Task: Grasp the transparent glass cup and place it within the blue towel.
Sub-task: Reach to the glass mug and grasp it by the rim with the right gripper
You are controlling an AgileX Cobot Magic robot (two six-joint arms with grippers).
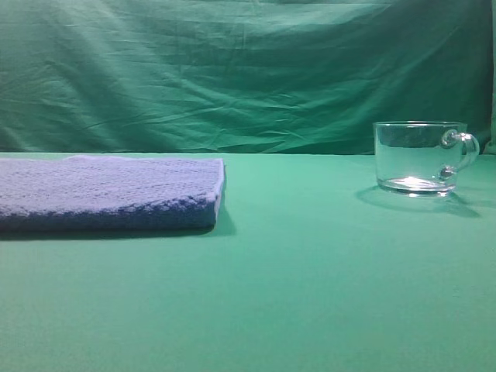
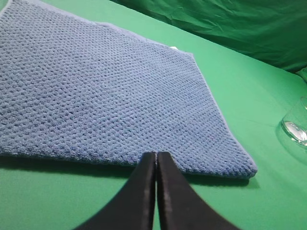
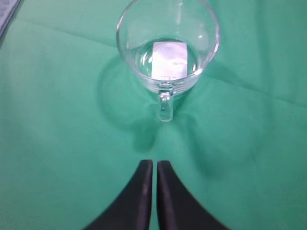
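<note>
The transparent glass cup point(image 1: 418, 159) stands upright on the green cloth at the right, its loop handle point(image 1: 463, 147) on its right side. In the right wrist view the cup point(image 3: 168, 45) lies straight ahead, its handle point(image 3: 165, 106) pointing back at my right gripper point(image 3: 154, 163). That gripper hangs short of the handle, its black jaws together with only a thin slit between them and nothing held. The blue towel point(image 1: 108, 194) lies flat at the left. My left gripper point(image 2: 156, 154) is shut and empty at the towel's point(image 2: 105, 86) near edge. Neither gripper shows in the exterior view.
Green cloth point(image 1: 310, 294) covers the table and hangs as a backdrop point(image 1: 248, 70) behind it. The left wrist view catches the cup's base point(image 2: 297, 125) at its right edge. A towel corner point(image 3: 7, 14) shows at the top left of the right wrist view.
</note>
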